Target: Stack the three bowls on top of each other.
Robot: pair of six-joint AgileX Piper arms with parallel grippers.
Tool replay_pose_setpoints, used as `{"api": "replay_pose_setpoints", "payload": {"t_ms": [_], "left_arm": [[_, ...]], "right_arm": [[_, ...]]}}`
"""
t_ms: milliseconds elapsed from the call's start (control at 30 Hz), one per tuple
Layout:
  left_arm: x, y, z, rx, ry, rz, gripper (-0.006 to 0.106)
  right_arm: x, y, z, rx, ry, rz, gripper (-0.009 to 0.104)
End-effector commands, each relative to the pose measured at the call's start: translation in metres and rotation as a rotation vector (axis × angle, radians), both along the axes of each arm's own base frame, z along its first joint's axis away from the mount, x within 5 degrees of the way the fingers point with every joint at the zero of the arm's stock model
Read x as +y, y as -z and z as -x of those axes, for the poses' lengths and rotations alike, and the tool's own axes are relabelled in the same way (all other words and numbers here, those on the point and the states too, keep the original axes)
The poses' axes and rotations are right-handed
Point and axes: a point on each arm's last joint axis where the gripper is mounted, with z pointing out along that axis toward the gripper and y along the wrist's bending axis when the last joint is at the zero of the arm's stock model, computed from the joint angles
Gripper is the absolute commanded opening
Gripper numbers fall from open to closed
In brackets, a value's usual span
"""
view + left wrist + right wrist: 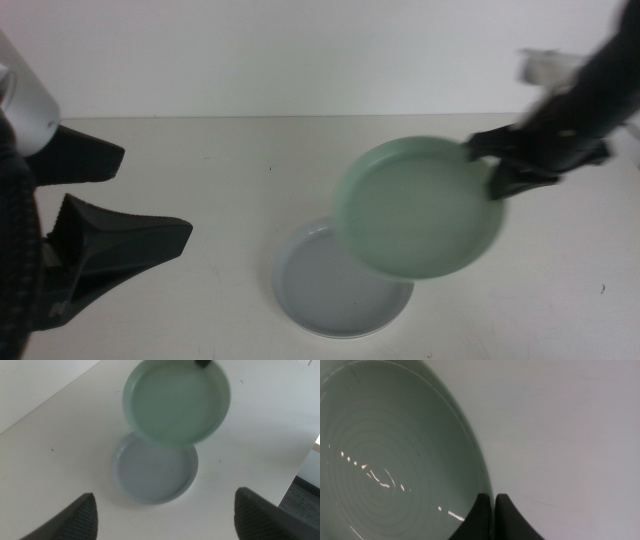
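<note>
A pale mint green bowl (422, 208) hangs tilted in the air above the white counter (200, 200), its lower edge overlapping the far right part of a grey-blue bowl (335, 285) that rests flat on the counter. The right claw (495, 170) reaches in from the right and is clenched on the green bowl's right rim, jaws pinching its edge. The left claw (120, 195) waits at the left with jaws spread apart, grasping nothing.
</note>
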Motion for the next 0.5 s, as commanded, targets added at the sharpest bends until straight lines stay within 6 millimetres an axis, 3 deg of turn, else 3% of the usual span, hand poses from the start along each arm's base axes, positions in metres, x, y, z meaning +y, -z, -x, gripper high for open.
{"api": "replay_pose_setpoints", "payload": {"t_ms": [0,133,300,467], "left_arm": [[-0.001,-0.016,0.001,-0.068,-0.007,0.076,0.105],[-0.001,-0.016,0.001,-0.068,-0.007,0.076,0.105],[-0.001,-0.016,0.001,-0.068,-0.007,0.076,0.105],[-0.001,-0.016,0.001,-0.068,-0.007,0.076,0.105]], "right_arm": [[0.023,-0.018,-0.002,-0.078,-0.053,-0.033,0.0],[0.058,-0.003,-0.01,-0.047,-0.131,-0.031,0.0],[0.084,0.021,-0.017,-0.023,-0.172,-0.036,0.0],[0.09,0.036,-0.024,-0.011,-0.175,-0.033,0.0]]}}
